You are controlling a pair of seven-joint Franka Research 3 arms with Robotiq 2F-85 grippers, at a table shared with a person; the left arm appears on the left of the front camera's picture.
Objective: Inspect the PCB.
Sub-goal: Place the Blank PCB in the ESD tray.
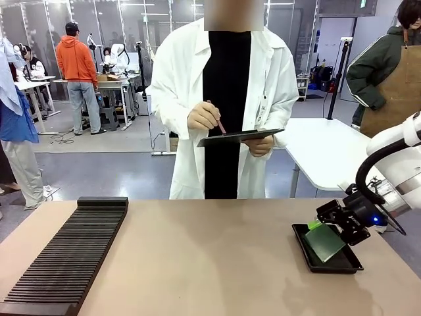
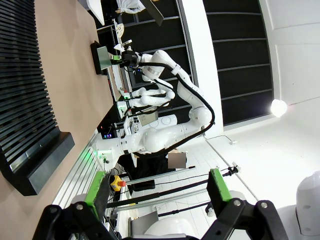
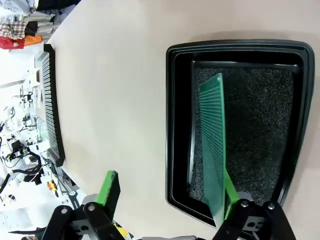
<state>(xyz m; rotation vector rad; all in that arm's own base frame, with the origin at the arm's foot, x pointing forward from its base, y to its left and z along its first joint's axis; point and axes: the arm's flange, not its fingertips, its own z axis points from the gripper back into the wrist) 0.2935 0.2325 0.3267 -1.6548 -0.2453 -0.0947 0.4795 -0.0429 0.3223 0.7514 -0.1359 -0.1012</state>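
Front view first: my right gripper (image 1: 329,220) sits low over the shallow black rectangular tray (image 1: 309,253) near the right end of the tan counter (image 1: 210,257). The thin green rectangular PCB (image 1: 324,241) is in that tray, tilted, with its upper edge up by the fingers. A long black ribbed rack (image 1: 66,257) lies at the counter's left end. Across from me a person in a white lab coat holds a dark clipboard (image 1: 240,137) in one hand (image 1: 261,146) and a pen in the other hand (image 1: 202,117).

Left wrist view: my left gripper (image 2: 159,192) has its green-padded fingers spread wide with nothing between them, up off the counter. The rack runs along the picture's left side, and far off I can see the right arm at the tray.

Right wrist view: the right fingers are spread wide. The PCB stands nearly on edge inside the tray, leaning against one green pad (image 3: 229,192); the other pad (image 3: 108,186) is well clear of it, over bare counter.
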